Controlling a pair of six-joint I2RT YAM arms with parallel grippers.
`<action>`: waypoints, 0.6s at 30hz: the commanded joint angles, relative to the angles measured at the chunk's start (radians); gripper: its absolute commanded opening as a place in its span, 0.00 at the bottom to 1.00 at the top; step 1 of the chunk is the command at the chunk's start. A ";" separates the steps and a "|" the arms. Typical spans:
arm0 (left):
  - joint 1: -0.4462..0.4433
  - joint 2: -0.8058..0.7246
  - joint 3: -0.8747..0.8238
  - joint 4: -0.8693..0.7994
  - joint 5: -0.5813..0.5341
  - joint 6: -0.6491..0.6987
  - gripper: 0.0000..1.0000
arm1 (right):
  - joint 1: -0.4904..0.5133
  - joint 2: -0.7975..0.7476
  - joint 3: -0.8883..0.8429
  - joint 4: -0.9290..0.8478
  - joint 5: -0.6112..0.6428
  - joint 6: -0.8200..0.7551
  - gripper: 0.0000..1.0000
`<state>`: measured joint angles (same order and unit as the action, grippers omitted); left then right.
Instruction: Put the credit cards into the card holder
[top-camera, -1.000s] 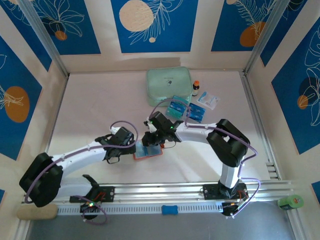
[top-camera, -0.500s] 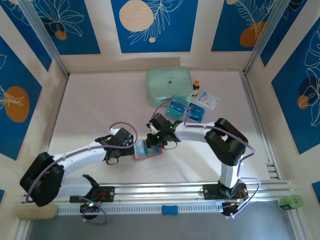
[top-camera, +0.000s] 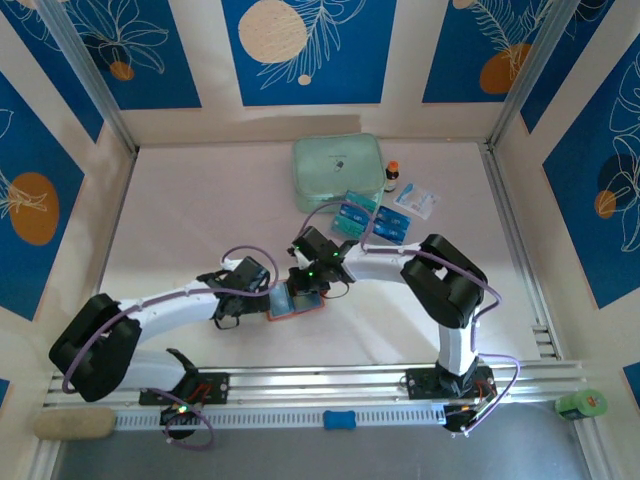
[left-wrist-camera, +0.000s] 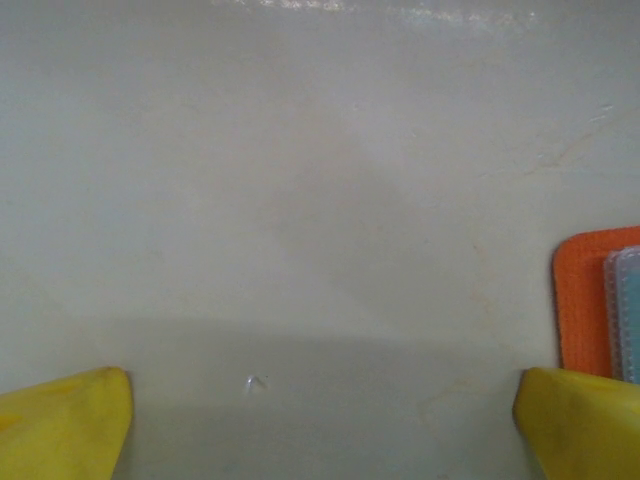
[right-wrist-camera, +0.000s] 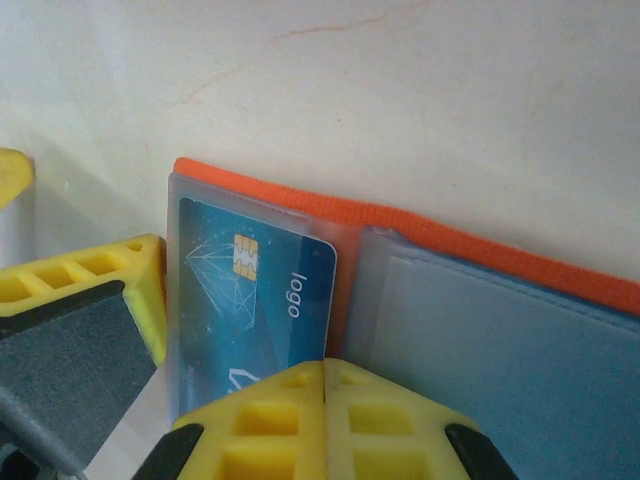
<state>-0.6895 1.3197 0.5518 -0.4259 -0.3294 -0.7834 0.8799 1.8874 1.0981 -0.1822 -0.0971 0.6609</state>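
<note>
The card holder (top-camera: 308, 309) lies open on the table, orange (right-wrist-camera: 520, 262) with clear sleeves inside. A teal-blue credit card (right-wrist-camera: 245, 300) with a chip and the word "logo" sits in its left sleeve. My right gripper (right-wrist-camera: 323, 372) is shut, its yellow tips together over the card's near right corner, with nothing visible between them. My left gripper (left-wrist-camera: 320, 425) is open and low over bare table, and the card holder's left edge (left-wrist-camera: 585, 310) is just by its right finger. One of the left fingers (right-wrist-camera: 75, 340) stands beside the sleeve. Blue and teal packets (top-camera: 352, 214) lie further back.
A large mint-green zip case (top-camera: 338, 168) stands at the back, with a small bottle (top-camera: 391, 177) and a white-and-blue packet (top-camera: 416, 200) to its right. Both arms meet at the table's near centre (top-camera: 290, 290). The rail (top-camera: 330, 385) runs along the near edge.
My right gripper has come down a little over the open card holder and its jaws have closed fully. My left gripper has edged closer to the card holder's left side.
</note>
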 joint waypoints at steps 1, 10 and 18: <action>0.009 0.044 -0.012 0.034 0.010 0.010 1.00 | 0.019 0.022 0.026 -0.028 -0.024 -0.014 0.05; 0.009 0.033 -0.016 0.037 0.012 0.012 1.00 | 0.029 0.039 0.027 -0.009 -0.048 0.018 0.04; 0.010 -0.008 0.000 0.008 0.001 0.013 1.00 | 0.012 -0.005 0.019 -0.014 -0.056 0.028 0.04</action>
<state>-0.6891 1.3144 0.5526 -0.4278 -0.3271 -0.7769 0.8928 1.9041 1.1126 -0.1806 -0.1074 0.6800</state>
